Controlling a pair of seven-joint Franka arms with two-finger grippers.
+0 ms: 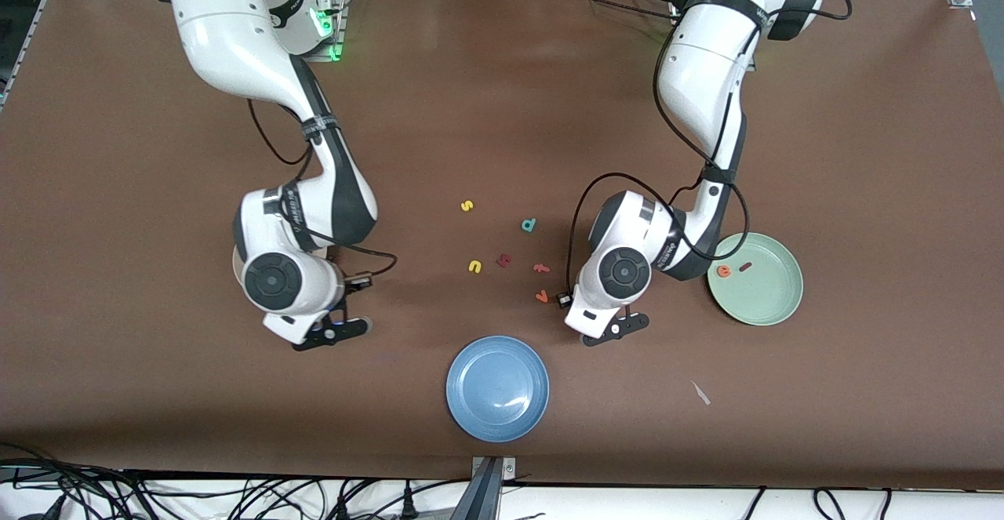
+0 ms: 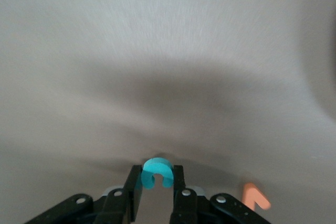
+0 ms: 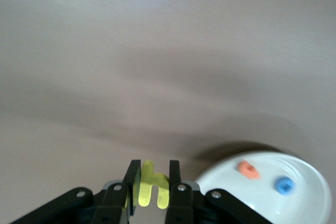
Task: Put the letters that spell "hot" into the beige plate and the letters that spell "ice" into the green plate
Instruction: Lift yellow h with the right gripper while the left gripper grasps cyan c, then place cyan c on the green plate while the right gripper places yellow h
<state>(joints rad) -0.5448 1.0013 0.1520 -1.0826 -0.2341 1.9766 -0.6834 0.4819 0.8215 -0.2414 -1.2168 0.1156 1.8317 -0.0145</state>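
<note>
In the left wrist view my left gripper is shut on the teal c, low over the brown table. That arm's hand hangs between the loose letters and the green plate. The green plate holds the orange e and the dark red i. My right gripper is shut on the yellow h, beside the beige plate. The orange t and blue o lie in that plate. The right arm's hand hides the beige plate in the front view.
Loose letters lie mid-table: a yellow s, teal d, yellow n, a dark red letter and two orange letters, one of them close to the left hand. A blue plate sits nearest the front camera.
</note>
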